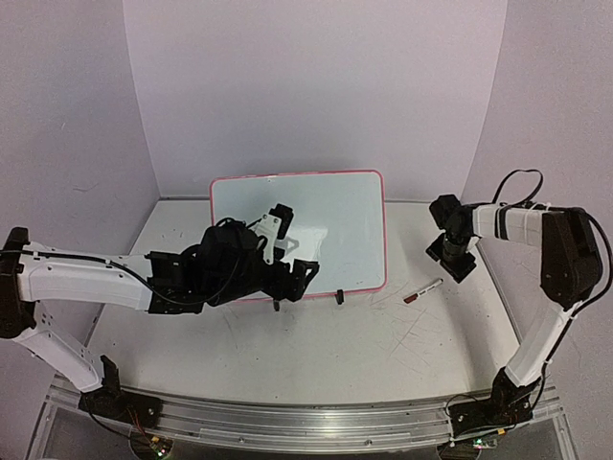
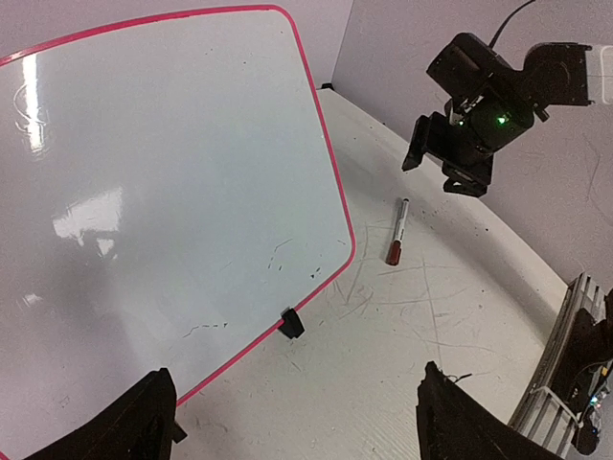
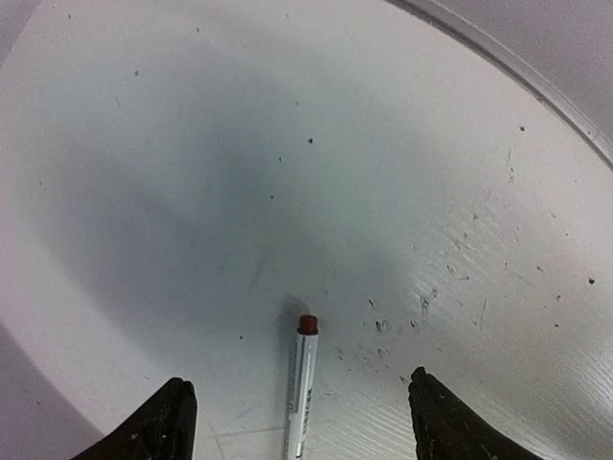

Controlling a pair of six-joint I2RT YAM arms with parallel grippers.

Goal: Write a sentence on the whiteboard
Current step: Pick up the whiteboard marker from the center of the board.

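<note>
The whiteboard [image 1: 306, 225] stands propped at the table's middle, with a pink-red frame and black clip feet [image 1: 339, 296]. It carries only a few faint specks and no sentence; it also shows in the left wrist view [image 2: 172, 172]. A white marker [image 1: 422, 291] with a dark red end lies on the table right of the board. My left gripper [image 1: 299, 274] is open and empty at the board's lower edge, its fingers [image 2: 144, 422] wide apart. My right gripper [image 1: 452, 255] is open above the marker [image 3: 305, 383], which lies between its fingers [image 3: 441, 422] in the right wrist view.
The scratched grey tabletop [image 1: 316, 355] is bounded by flat pale walls [image 1: 316, 86] behind and at the sides. A metal rail [image 1: 306, 426] with both arm bases runs along the near edge. The right arm also shows in the left wrist view [image 2: 479, 105].
</note>
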